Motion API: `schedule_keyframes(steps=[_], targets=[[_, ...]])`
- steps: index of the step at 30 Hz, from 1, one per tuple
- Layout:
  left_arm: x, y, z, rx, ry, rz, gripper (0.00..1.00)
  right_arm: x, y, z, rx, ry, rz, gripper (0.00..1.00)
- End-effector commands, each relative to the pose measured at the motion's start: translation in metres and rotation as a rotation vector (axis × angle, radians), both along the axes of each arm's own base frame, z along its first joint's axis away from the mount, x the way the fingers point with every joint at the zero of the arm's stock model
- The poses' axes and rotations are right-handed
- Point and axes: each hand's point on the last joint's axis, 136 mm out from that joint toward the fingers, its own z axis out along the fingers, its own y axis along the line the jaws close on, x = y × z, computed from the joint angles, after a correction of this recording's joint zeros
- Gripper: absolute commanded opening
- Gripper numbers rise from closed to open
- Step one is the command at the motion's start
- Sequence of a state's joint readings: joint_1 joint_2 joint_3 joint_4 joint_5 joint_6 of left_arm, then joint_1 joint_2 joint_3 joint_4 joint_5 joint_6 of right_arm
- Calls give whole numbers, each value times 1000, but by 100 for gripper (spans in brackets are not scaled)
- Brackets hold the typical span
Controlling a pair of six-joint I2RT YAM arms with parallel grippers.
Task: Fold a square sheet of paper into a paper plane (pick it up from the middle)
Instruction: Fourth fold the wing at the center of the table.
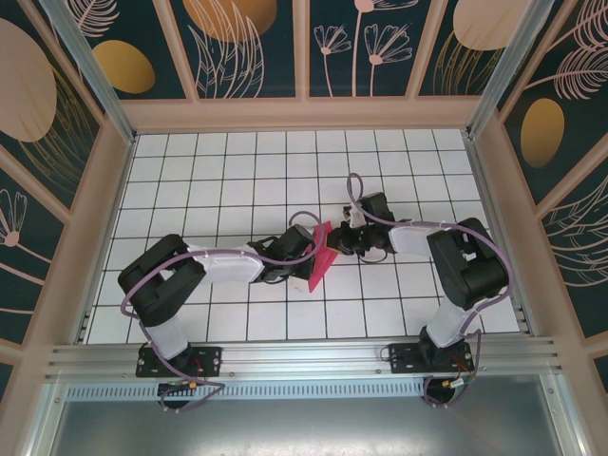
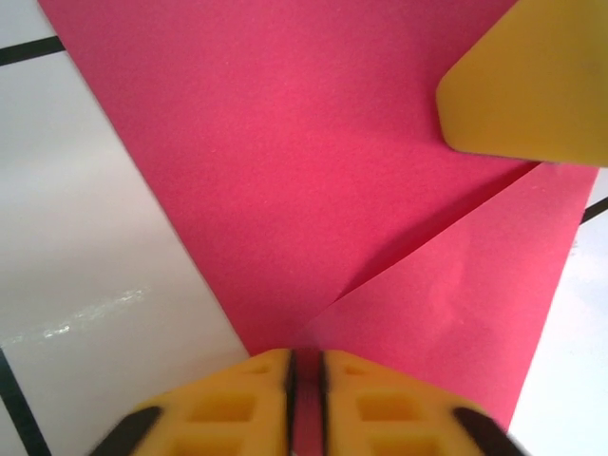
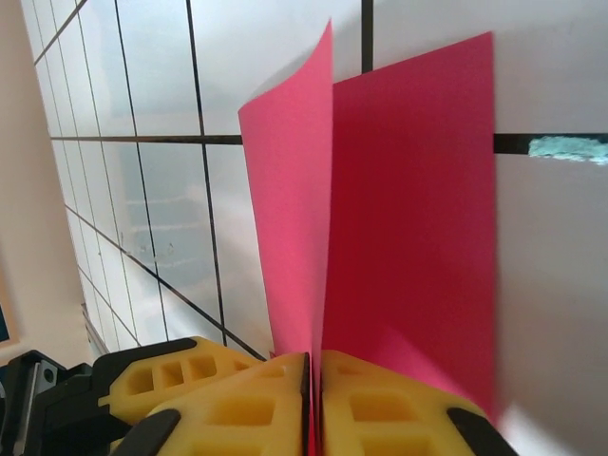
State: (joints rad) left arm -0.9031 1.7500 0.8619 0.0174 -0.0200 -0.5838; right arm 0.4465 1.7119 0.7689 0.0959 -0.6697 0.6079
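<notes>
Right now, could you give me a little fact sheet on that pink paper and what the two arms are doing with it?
pink paper: partly folded, two layers splaying apart, one slanted flap edge showing
where: middle of the table, between the two arms
left fingers: slightly open at one end of the paper
right fingers: pinched shut where the two layers meet
table: white, with black grid lines

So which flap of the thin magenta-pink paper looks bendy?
The left magenta-pink flap in the right wrist view: its top curls to a point; the right flap stands flat, square-topped.
</notes>
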Motion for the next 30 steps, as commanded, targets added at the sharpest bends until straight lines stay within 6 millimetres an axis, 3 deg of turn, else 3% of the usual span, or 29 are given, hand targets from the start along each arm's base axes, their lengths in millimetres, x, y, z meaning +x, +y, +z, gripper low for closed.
schedule_keyframes(steps=[1, 7, 10, 26, 30], targets=[[8, -1, 32, -40, -59, 11, 27, 4, 5, 1, -25, -3, 1, 10], [-1, -4, 57, -54, -109, 12, 44, 9, 10, 5, -47, -8, -12, 8], [-11, -9, 53, -4, -119, -16, 47, 8, 12, 7, -55, -9, -13, 8], [-14, -19, 16, 148, -136, -19, 49, 11, 15, 9, -54, 2, -37, 9], [-13, -17, 14, 165, -147, -9, 44, 11, 14, 8, -58, 5, -42, 9]])
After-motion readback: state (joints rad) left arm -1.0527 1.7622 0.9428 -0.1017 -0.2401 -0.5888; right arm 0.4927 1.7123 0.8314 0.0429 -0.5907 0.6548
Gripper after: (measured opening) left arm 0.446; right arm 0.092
